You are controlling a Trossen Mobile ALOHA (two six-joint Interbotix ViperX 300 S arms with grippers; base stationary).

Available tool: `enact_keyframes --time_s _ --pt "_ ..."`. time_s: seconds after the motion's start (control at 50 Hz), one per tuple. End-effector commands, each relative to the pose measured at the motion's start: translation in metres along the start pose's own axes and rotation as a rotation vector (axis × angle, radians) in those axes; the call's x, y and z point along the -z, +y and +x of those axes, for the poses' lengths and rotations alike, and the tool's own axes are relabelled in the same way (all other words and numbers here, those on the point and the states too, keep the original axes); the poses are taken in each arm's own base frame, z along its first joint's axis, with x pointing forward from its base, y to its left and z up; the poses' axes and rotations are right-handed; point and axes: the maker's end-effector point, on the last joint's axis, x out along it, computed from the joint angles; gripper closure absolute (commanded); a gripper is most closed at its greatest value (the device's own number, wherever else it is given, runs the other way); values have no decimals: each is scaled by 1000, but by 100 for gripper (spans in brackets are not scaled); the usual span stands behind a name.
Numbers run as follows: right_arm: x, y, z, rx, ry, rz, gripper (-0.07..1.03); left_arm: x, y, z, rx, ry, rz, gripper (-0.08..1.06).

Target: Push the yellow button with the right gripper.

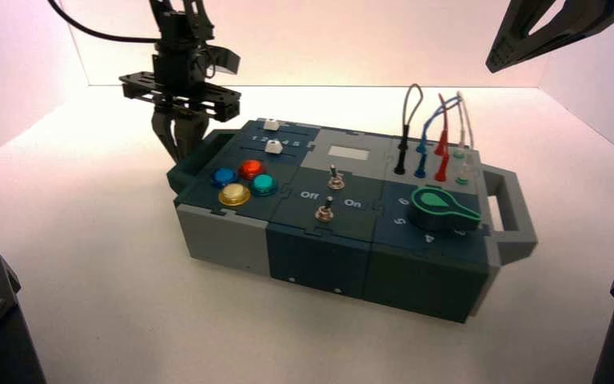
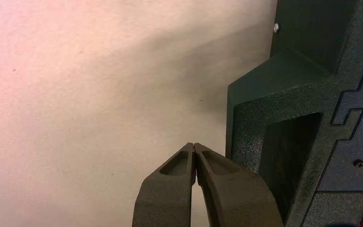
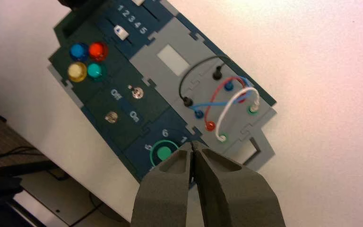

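Your right gripper (image 3: 193, 145) is closed, fingertips meeting in a point, and it hangs high over the box, above the end with the green knob (image 3: 163, 152). That is nowhere near the target, so most of the risk is in the crossing. Just beyond the gripper, the looped wires (image 3: 227, 101) stand up off the panel; come down early and you snag one or pull a plug. Further out from the gripper are the two toggle switches (image 3: 135, 92); a low sweep could flip them. The yellow button (image 3: 77, 72) sits at the far end of the box from the gripper, packed in a cluster touching-close with the blue button (image 3: 79, 50), teal button (image 3: 94, 70) and red button (image 3: 97, 50). An off-centre tip likely presses a neighbour or skids off the dome. Farthest out, the left gripper (image 2: 194, 147) is also closed, parked just beside the box handle (image 2: 264, 94) near that cluster, so the arms could clash there.
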Motion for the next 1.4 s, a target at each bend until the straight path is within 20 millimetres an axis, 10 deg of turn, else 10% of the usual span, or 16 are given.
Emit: enact_keyframes --time_s 0.02,0.26,0.56,1.06,1.4 --pt "-10 13 -8 -44 -26 -20 98 -8 -12 -4 6 -30 19 100" --pt "-7 37 -5 -118 2 -69 98 -28 9 -31 7 -157 -48 100" --pt "-13 54 0 -153 6 -136 98 -24 54 -116 20 -389 -173 100" --pt "-31 145 52 -245 178 -387 98 85 97 -197 -22 -603 -320 100" --pt "-52 173 107 -226 287 -456 98 132 98 -204 -46 -676 -343 100"
